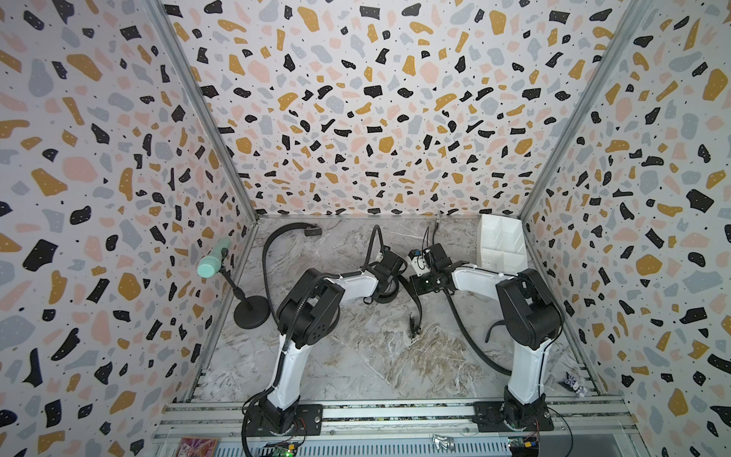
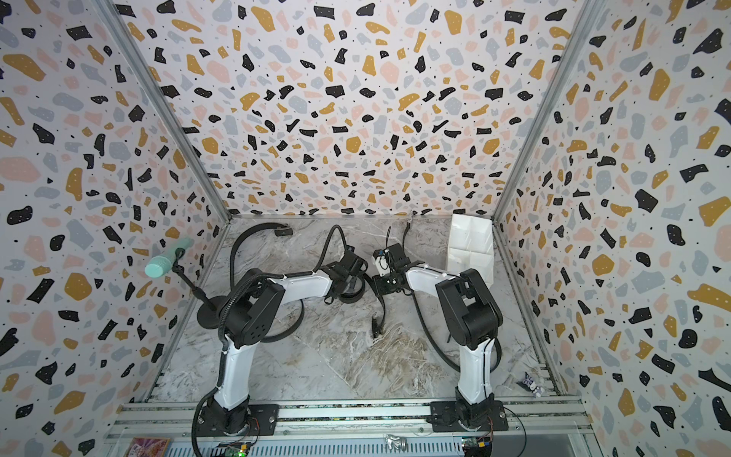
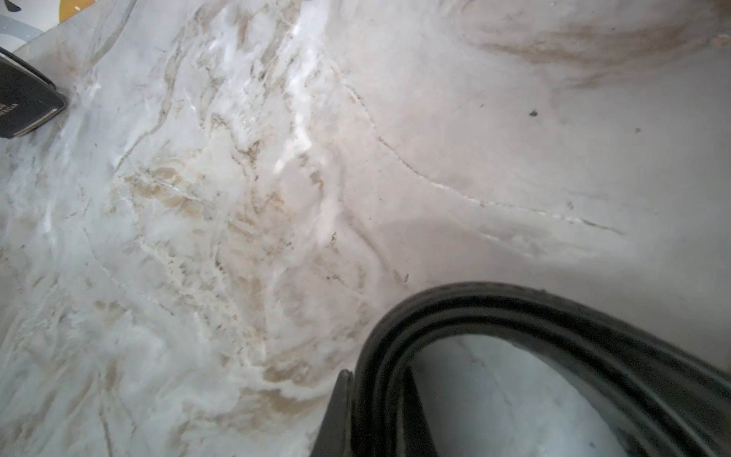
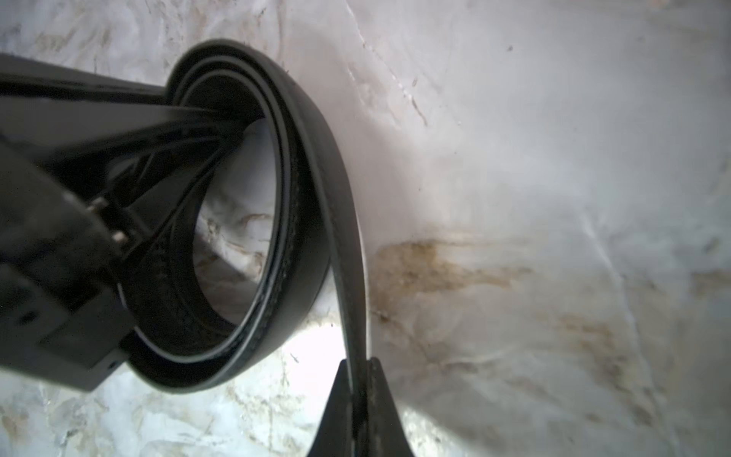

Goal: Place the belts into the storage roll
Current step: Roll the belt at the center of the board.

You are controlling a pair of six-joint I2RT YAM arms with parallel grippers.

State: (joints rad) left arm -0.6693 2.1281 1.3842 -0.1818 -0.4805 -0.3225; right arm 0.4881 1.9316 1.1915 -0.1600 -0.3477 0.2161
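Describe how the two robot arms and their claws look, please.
Both the left arm and right arm have white shells with black joints. A ribbed black hose runs along the left arm. The left claw and right claw have thin, dark, tapering fingers.

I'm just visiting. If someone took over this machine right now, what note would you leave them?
Left gripper: jaws shut on the coiled belt.
Right gripper: jaws shut on the strap leaving that coil.
Storage box: back right corner, no belt showing in it.
Second belt: on the table, back left.
Done: one belt partly rolled.
Left: put it in the box, then the remaining belts.
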